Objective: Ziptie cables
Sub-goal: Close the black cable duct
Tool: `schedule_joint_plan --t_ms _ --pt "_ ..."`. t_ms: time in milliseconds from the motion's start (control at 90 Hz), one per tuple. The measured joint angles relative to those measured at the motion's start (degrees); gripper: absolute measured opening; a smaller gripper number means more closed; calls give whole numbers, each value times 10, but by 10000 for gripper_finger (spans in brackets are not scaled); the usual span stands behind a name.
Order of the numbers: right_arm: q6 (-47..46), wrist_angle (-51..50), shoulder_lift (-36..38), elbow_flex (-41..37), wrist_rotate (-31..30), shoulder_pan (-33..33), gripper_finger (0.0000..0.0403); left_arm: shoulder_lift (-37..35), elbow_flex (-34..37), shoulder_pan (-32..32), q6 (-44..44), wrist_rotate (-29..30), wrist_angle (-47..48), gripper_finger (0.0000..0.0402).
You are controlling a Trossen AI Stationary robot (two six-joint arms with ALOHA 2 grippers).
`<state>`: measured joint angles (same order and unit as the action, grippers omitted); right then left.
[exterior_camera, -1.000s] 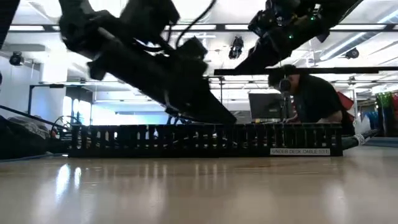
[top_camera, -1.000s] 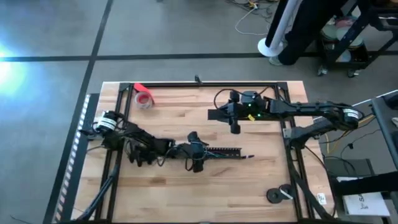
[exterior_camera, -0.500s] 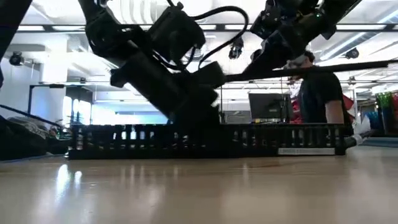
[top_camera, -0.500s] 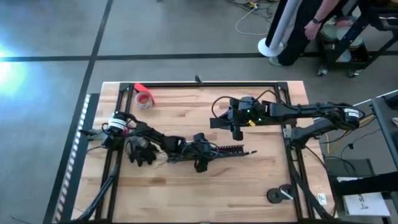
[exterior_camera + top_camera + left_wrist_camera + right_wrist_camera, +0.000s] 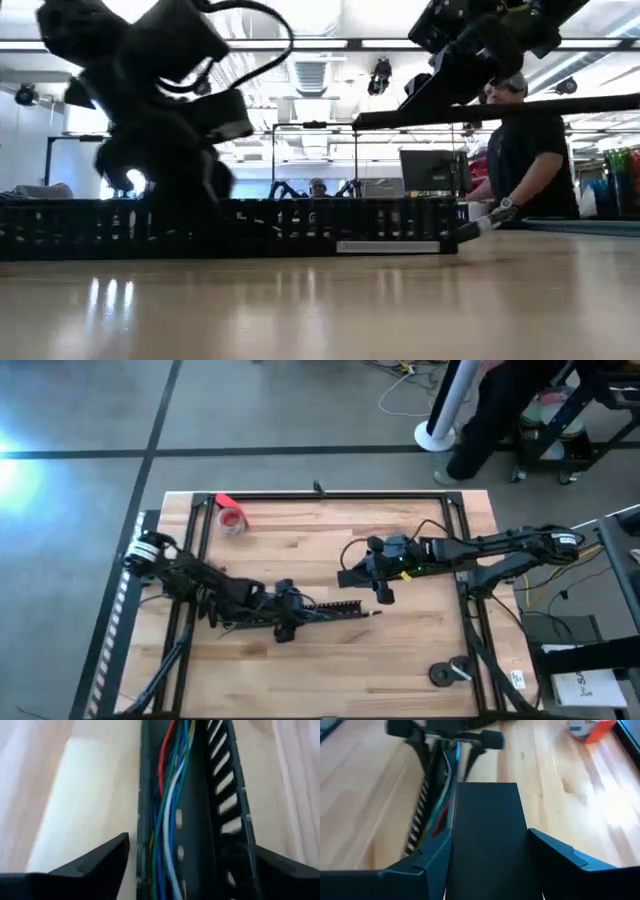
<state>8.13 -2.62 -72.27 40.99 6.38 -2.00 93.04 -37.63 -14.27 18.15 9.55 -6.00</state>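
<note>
A black slotted cable tray (image 5: 340, 609) lies flat on the table's middle. The cables (image 5: 170, 810), red, green, blue and white wires, run along inside it. My left gripper (image 5: 285, 624) stands open over the tray's left part, one finger on each side (image 5: 192, 842). My right gripper (image 5: 368, 573) hovers just beyond the tray's far side, shut on a wide flat black strip (image 5: 487, 820). The ziptie is out of view. My left gripper straddles the tray from above, fingers pointing down. One finger (image 5: 280, 870) lies against the slotted outer wall (image 5: 247, 845); a sliver of table shows between the other finger and the plain wall. The tray rests on the table. My right gripper pinches the strip by its two long edges (image 5: 522, 827) between its fingers. The strip lies along the fingers and reaches forward past their tips. It is held about level, lifted clear of the table.
A red tape roll (image 5: 232, 518) sits at the far left. Two round black pieces (image 5: 450, 673) lie near the right front corner. A black frame (image 5: 330, 495) runs along the table's edges. A person (image 5: 530, 150) stands beyond the table.
My left gripper has gone first a little right, then toward the table's left and near edge, and the tray has slid left along the table with it. My right gripper has carried the strip toward the near edge, closer to the tray.
</note>
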Motion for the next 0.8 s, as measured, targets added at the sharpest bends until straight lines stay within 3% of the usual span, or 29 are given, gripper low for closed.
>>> schedule_joint_plan --t_ms 178,322,500,678,800 --pt "-29 -1 -5 -3 -53 56 214 -58 15 0 1 32 -15 311" --pt "-46 4 -5 -4 -89 91 214 -63 -7 0 -41 40 -45 309" --pt "-51 19 -7 -9 -116 118 214 -15 -61 7 -110 74 -79 309" --pt "-40 35 -38 -14 -126 123 214 53 -83 36 -131 -3 -160 309" --pt "-24 60 -77 -19 -126 122 214 95 -92 43 -134 -8 -172 309"
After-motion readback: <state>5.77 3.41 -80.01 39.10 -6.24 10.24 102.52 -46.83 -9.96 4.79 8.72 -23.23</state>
